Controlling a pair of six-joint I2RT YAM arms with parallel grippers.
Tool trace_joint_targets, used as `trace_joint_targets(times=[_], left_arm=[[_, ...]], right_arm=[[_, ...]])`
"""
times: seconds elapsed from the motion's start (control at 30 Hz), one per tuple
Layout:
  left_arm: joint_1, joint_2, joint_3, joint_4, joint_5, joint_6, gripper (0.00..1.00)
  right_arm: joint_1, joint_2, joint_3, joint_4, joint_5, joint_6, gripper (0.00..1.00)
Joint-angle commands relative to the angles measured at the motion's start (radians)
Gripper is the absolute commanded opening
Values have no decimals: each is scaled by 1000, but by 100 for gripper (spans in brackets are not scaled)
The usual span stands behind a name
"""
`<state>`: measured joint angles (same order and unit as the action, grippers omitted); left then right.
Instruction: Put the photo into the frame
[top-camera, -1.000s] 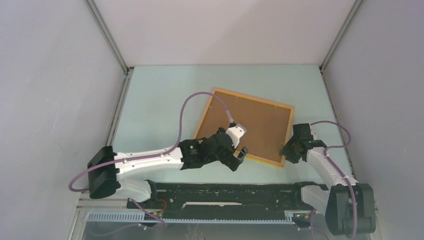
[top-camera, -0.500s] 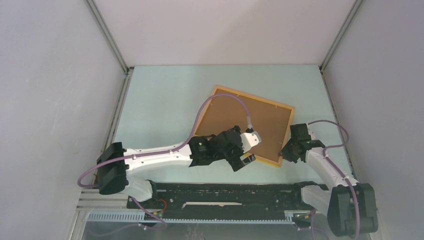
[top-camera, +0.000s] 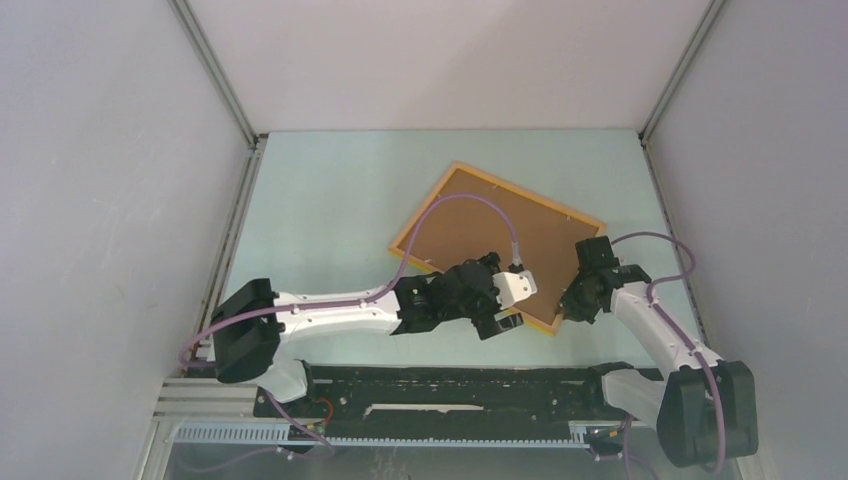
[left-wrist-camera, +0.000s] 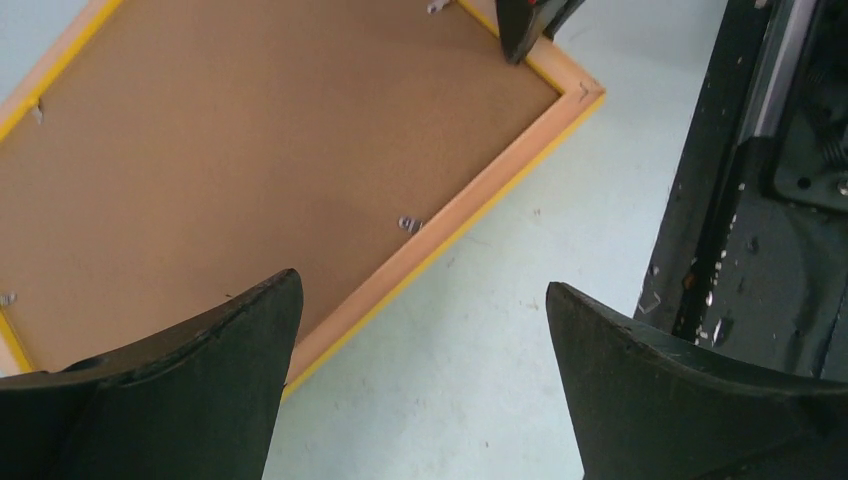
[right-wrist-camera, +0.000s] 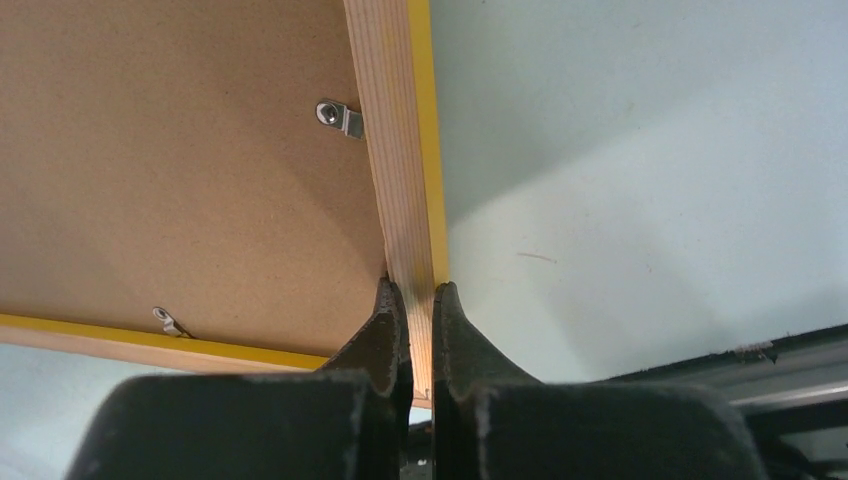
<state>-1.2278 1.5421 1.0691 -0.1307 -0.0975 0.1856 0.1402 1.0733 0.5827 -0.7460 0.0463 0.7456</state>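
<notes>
The yellow-orange frame (top-camera: 530, 192) lies face down on the pale table, with the brown backing board (top-camera: 500, 225) in it under small metal clips (right-wrist-camera: 340, 117). The photo is out of sight. My right gripper (top-camera: 572, 310) is shut on the frame's right rail (right-wrist-camera: 400, 150) near its near corner, one finger on the board side and one outside. My left gripper (top-camera: 505, 322) is open and empty, hovering over the frame's near rail (left-wrist-camera: 470, 205), with bare table between its fingers (left-wrist-camera: 422, 285). The right fingers (left-wrist-camera: 525, 25) show at the top of the left wrist view.
The black base rail (top-camera: 450, 385) runs along the table's near edge, close to the frame's near corner, and also shows in the left wrist view (left-wrist-camera: 760, 200). Pale enclosure walls stand on the left, right and back.
The frame has turned and shifted to the right, with my right gripper shut on its rail. My left arm has moved right along the frame's near rail, its jaws still open.
</notes>
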Motion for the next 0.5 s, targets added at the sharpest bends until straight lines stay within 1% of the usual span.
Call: trace_joint_targets(times=[0.0, 0.1, 0.13, 0.2, 0.27, 0.3, 0.37, 0.43, 0.47], left_arm=[[-12, 26, -84, 285, 45, 62, 97], [-36, 48, -132, 386, 73, 109, 96], [-52, 63, -135, 398, 56, 133, 96], [-97, 100, -142, 429, -33, 198, 96], [-129, 121, -176, 503, -83, 236, 97], [-138, 126, -202, 554, -95, 242, 97], [-153, 131, -283, 707, -113, 267, 98], [-165, 154, -339, 853, -153, 324, 100], [-172, 174, -347, 894, -182, 361, 100]], right_arm=[[8, 13, 105, -91, -36, -1, 0], [10, 14, 135, -111, -31, -23, 0], [10, 17, 147, -118, -31, -32, 0], [10, 28, 175, -143, -29, -47, 0], [10, 42, 198, -160, -22, -58, 0], [9, 48, 204, -167, -19, -60, 0], [5, 58, 210, -174, -28, -61, 0], [3, 66, 211, -177, -35, -62, 0], [1, 68, 210, -179, -58, -63, 0]])
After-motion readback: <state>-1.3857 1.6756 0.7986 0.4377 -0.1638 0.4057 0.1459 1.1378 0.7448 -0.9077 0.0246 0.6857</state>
